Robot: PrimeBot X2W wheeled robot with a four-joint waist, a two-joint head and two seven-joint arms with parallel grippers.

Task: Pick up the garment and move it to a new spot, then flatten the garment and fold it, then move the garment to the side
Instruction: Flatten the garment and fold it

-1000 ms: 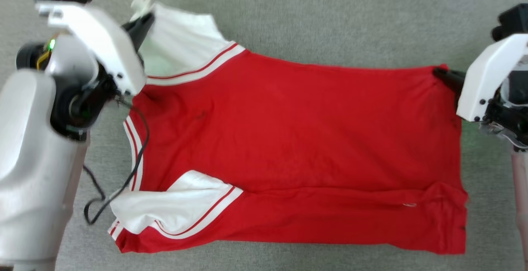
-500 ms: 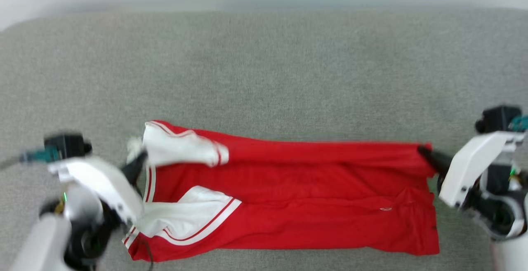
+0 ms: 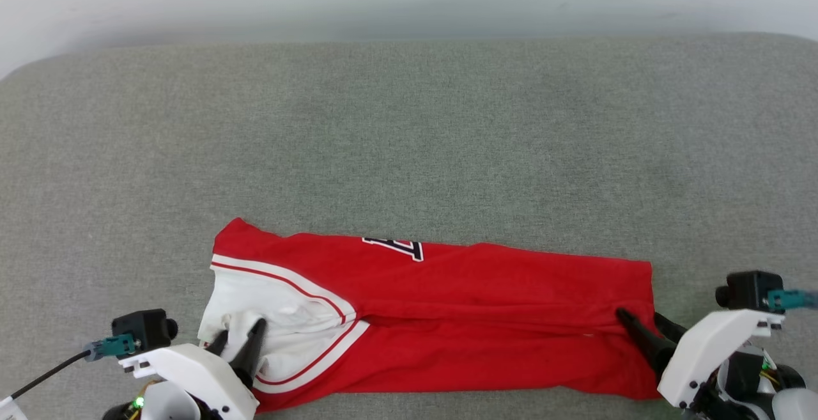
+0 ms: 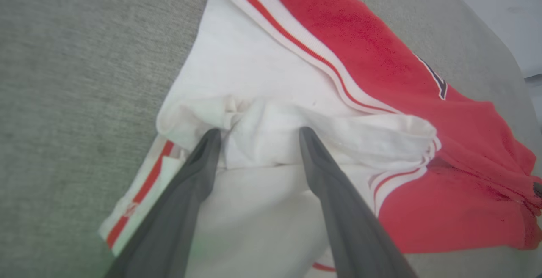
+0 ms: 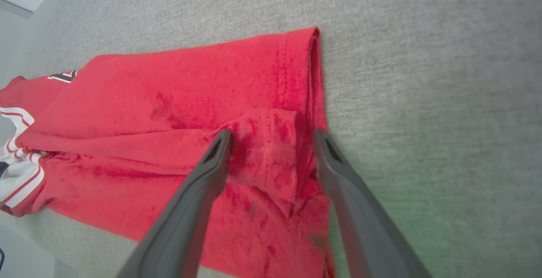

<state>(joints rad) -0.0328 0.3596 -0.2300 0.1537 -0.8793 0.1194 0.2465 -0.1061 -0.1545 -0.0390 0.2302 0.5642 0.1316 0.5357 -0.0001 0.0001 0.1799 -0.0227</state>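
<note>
**Open fingers on a white sleeve**

The left gripper (image 4: 258, 136) has its two dark fingers (image 4: 186, 197) spread wide apart, and no cloth is pinched between them. The tips are down at the white sleeve (image 4: 254, 70) of the T-shirt (image 4: 381, 58), one at each side of a small bunched lump of white cloth. Along the far side of the sleeve runs a striped band (image 4: 296, 43) in red and white, and beyond it the red body of the shirt goes off to the right. A small piece of white and black lettering (image 4: 438, 84) shows at the far edge of the red cloth. A second striped edge (image 4: 135, 202) lies at the lower left, just beside one finger. Everything lies on a grey woven surface (image 4: 76, 79).
</note>
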